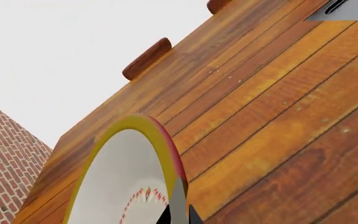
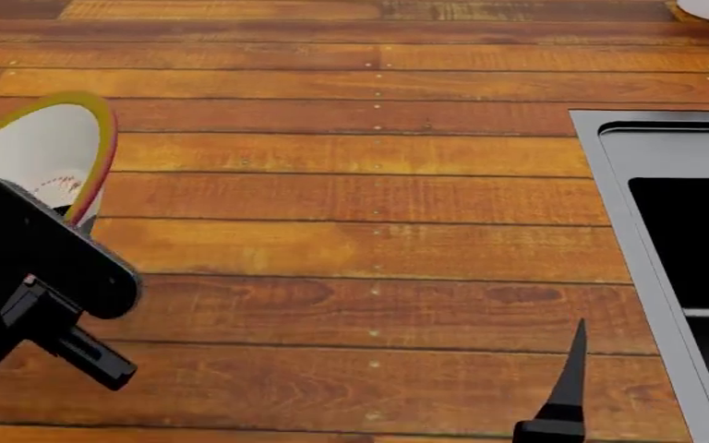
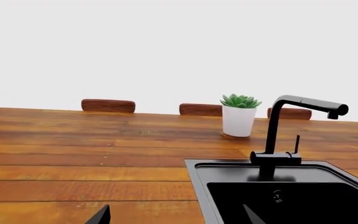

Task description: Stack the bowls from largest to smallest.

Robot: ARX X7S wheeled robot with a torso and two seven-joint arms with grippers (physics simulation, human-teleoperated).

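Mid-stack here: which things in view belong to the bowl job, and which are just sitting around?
Job:
- white bowl with yellow rim, tilted at the left pincer
- no other bowl in view

Bystanders:
- black sink
- black faucet
- potted succulent
- wooden counter

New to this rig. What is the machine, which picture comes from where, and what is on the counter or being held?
These are simulator renders of a two-armed wheeled robot. The head view looks down over a wooden counter; the other two come from cameras near each gripper. The left gripper appears to hold the tilted white bowl with a yellow rim by its edge, though its fingertips are mostly cut off. The right gripper looks open and empty, its fingers apart. To the right is a black sink with a faucet, and behind it a potted succulent. No other bowls are visible.
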